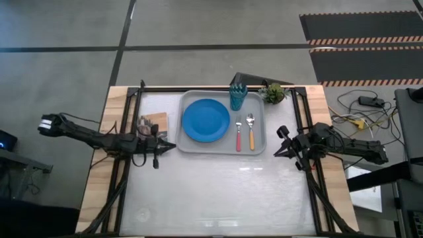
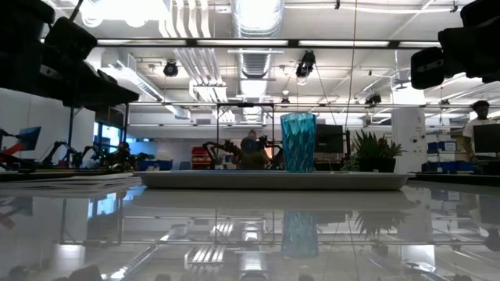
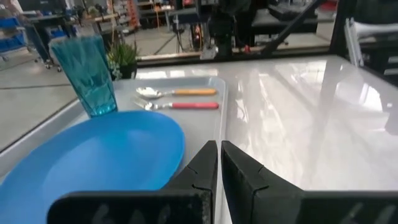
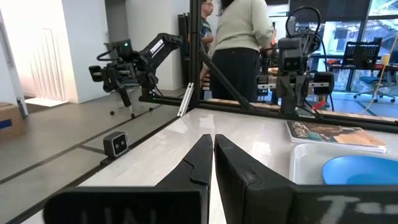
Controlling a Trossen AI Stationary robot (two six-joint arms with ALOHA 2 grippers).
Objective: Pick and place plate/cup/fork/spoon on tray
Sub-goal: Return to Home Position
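On the white worktop (image 1: 218,192), the grey tray (image 1: 221,148) is set toward the far edge, flanked by the left end effector (image 3: 219,146) and right end effector (image 4: 212,140), both closed and empty. Inside it are found the blue plate (image 1: 205,120), the teal cup (image 1: 238,96) at a far corner, then the spoon (image 1: 250,132) and fork (image 1: 238,135) side by side.

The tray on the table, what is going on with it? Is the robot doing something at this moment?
The tray looks fully set. The plate, the cup, the fork and the spoon are all on it, with fork and spoon side by side to the right of the plate. Neither arm holds anything. The left tool is shut just off the tray's left side, and the right tool is shut off its right side.
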